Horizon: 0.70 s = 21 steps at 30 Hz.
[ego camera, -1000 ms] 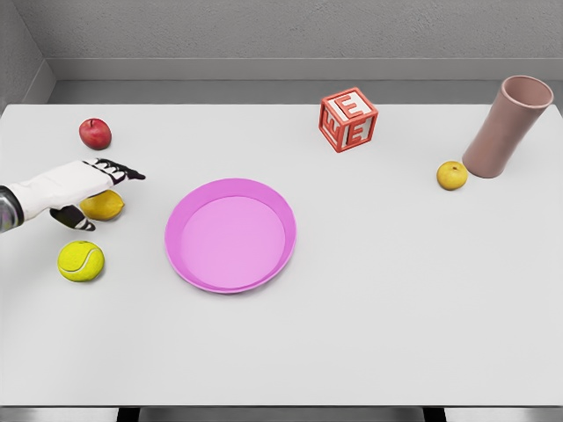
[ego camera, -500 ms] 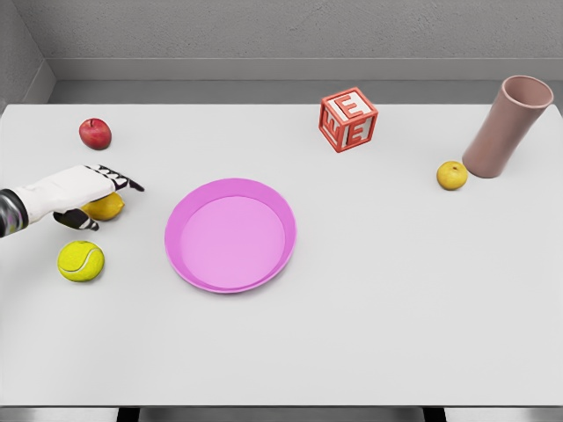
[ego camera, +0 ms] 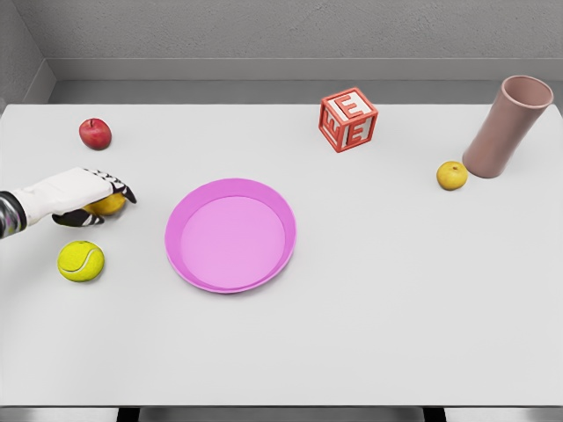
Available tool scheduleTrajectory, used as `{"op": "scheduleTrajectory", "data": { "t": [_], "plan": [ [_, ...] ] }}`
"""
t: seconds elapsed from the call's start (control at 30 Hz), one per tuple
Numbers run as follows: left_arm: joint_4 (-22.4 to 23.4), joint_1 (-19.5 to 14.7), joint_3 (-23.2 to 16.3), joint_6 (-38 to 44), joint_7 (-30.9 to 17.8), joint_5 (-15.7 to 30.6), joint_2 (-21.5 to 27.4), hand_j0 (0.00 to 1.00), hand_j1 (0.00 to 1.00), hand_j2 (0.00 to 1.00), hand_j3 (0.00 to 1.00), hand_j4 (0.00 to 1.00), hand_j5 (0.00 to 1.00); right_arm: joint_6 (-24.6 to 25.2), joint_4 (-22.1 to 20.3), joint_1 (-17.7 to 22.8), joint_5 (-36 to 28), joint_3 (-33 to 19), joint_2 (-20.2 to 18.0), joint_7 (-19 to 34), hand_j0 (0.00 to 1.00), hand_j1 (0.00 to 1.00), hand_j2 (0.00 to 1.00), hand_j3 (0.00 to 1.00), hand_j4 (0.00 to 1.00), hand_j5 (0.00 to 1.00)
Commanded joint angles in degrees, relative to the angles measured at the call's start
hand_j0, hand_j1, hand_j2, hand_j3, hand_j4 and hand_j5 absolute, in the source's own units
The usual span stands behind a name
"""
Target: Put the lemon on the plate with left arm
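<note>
While I watch from the head camera, my left hand sits at the left edge of the frame, its arm coming in from the left border, and its fingers are curled down over the lemon, with the thumb tucked under on the near side, so the hand looks closed on the fruit. Only a sliver of yellow shows beneath the fingertips, and the lemon is resting on the white table, well left of the pink plate, which sits left of the frame's centre. Just below the hand, toward the lower left, I see a tennis ball, apart from both hand and lemon. Up in the upper left lies a red apple. Toward the upper middle stands a red letter block, and at the upper right a pink cup leans, with a small orange just beside its base.
</note>
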Motion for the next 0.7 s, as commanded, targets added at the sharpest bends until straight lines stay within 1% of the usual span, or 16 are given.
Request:
{"op": "scheduleTrajectory", "data": {
  "t": [0.0, 0.23, 0.43, 0.5, 0.63, 0.67],
  "plan": [
    [0.0, 0.0, 0.02, -0.01, -0.05, 0.14, 0.05, 0.62, 0.62, 0.62, 0.62, 0.62, 0.62, 0.0, 0.0, -0.09, -0.01, -0.01, 0.0, 0.01, 1.0, 1.0, 1.0, 1.0, 1.0, 1.0],
    [-0.09, -0.35, 0.11, -0.1, -0.05, 0.49, -0.03, 0.62, 0.62, 0.62, 0.62, 0.62, 0.62, 0.0, 0.0, -0.09, -0.01, -0.01, 0.0, 0.01, 1.0, 1.0, 1.0, 1.0, 1.0, 1.0],
    [-1.05, -0.7, 0.46, -0.18, -0.05, 0.93, -0.12, 0.62, 0.62, 0.62, 0.62, 0.62, 0.62, 0.0, 0.0, -0.09, -0.01, -0.01, 0.0, 0.01, 1.0, 1.0, 1.0, 1.0, 1.0, 1.0],
    [-3.42, -1.49, 0.46, -0.27, -0.05, 1.02, -0.12, 0.62, 0.62, 0.62, 0.62, 0.62, 0.62, 0.0, 0.0, -0.09, -0.01, -0.01, 0.0, 0.01, 1.0, 1.0, 1.0, 1.0, 1.0, 1.0],
    [-4.74, -1.49, 0.19, -0.27, -0.05, 1.11, -0.3, 0.63, 0.63, 0.63, 0.63, 0.63, 0.63, 0.0, 0.0, -0.09, -0.01, -0.01, 0.0, 0.01, 1.0, 1.0, 1.0, 1.0, 1.0, 1.0],
    [-6.24, -1.49, -0.07, -0.27, -0.05, 1.2, -0.38, 0.63, 0.63, 0.63, 0.63, 0.63, 0.63, 0.0, 0.0, -0.09, -0.01, -0.01, 0.0, 0.01, 1.0, 1.0, 1.0, 1.0, 1.0, 1.0]
  ]
}}
